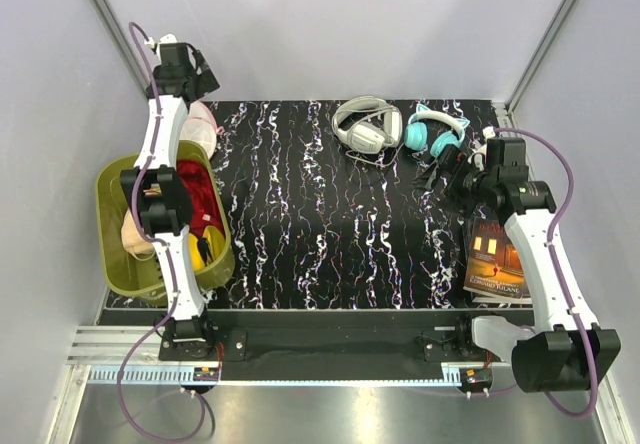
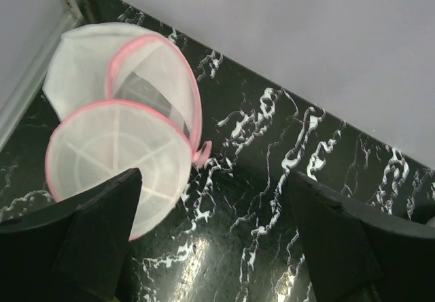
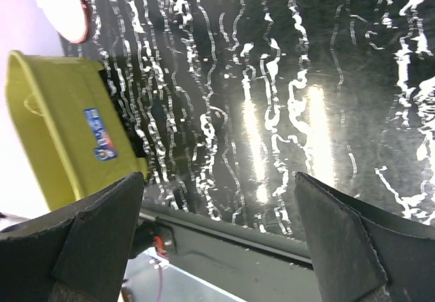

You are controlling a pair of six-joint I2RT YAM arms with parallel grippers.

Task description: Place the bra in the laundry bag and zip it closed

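We find the bra point(image 1: 134, 237) lying in the basket point(image 1: 104, 226), laundry bag point(image 2: 119, 149) open; left gripper point(image 2: 214, 174) and right gripper point(image 3: 219, 176) both wide, empty

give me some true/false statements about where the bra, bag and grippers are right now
1. The bra is inside the laundry bag. False: it lies in the green basket.
2. The left gripper is open and empty. True.
3. A white headset and a teal headset lie side by side. True.
4. The right gripper holds the book. False: it is open and empty; the book lies flat.
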